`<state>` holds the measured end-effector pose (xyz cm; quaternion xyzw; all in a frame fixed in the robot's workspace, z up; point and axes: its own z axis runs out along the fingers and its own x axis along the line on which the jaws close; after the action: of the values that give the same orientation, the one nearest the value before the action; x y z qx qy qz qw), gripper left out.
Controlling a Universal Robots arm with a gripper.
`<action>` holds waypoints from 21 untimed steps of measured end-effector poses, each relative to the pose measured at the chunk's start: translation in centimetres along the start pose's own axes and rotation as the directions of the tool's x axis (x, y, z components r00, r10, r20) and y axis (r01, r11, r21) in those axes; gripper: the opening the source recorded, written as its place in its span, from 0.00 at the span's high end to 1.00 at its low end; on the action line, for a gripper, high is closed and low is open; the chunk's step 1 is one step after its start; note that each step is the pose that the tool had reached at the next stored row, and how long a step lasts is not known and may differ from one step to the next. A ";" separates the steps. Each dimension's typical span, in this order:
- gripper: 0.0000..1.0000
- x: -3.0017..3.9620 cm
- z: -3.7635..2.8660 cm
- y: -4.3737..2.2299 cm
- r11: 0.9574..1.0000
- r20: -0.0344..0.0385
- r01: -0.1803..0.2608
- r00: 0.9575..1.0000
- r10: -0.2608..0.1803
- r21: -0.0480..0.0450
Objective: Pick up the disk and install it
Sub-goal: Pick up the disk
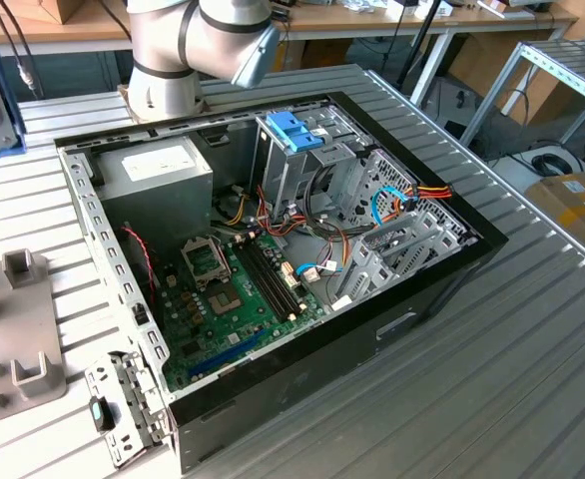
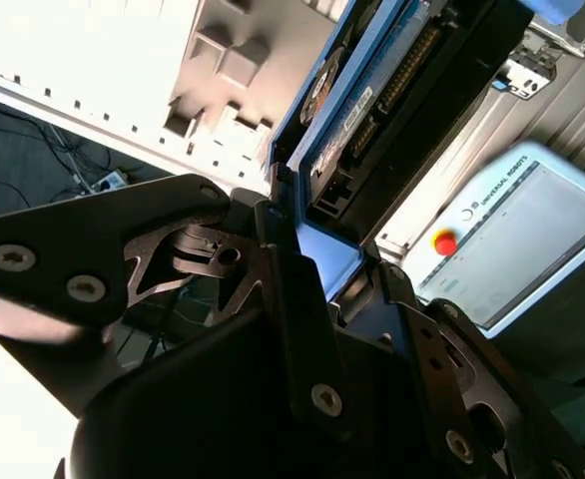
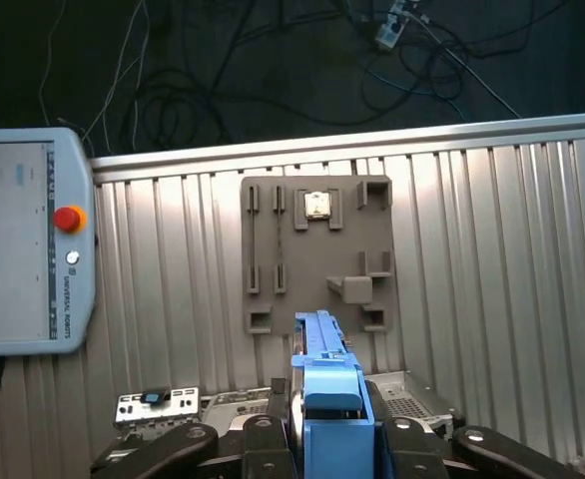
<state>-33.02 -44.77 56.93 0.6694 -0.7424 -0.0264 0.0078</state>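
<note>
In both wrist views my gripper (image 3: 330,439) (image 2: 337,269) is shut on the disk (image 3: 327,384) (image 2: 372,100), a slim drive in a blue plastic frame that stands on edge between the black fingers (image 3: 258,444). In the second wrist view its dark underside and connector edge show. It hangs in the air above the ribbed table and a grey fixture plate (image 3: 317,249). In the exterior view the arm (image 1: 198,40) stands behind the open computer case (image 1: 273,249), whose metal drive cage (image 1: 307,170) carries a blue handle (image 1: 294,130).
A teach pendant (image 3: 23,249) with a red button lies on the table beside the fixture plate. Inside the case are a grey power-supply box (image 1: 158,175), a green motherboard (image 1: 233,289) and loose cables (image 1: 402,200). A metal bracket (image 1: 123,399) lies at the case's near corner.
</note>
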 end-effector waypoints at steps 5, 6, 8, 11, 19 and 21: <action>0.63 1.23 0.73 -1.86 1.000 0.000 0.000 1.000 0.000 0.000; 0.63 1.75 1.05 -2.39 1.000 0.000 0.000 1.000 0.000 0.000; 0.63 2.21 1.43 -3.03 1.000 0.000 0.000 1.000 0.000 0.000; 0.63 2.53 2.00 -4.03 1.000 0.000 0.000 1.000 0.000 0.000; 0.63 4.08 3.19 -4.85 1.000 0.000 0.000 1.000 0.000 0.000; 0.63 4.27 3.36 -5.22 1.000 0.000 0.000 1.000 0.000 -0.001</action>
<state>-28.43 -49.45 53.21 0.6694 -0.7424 -0.0265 0.0080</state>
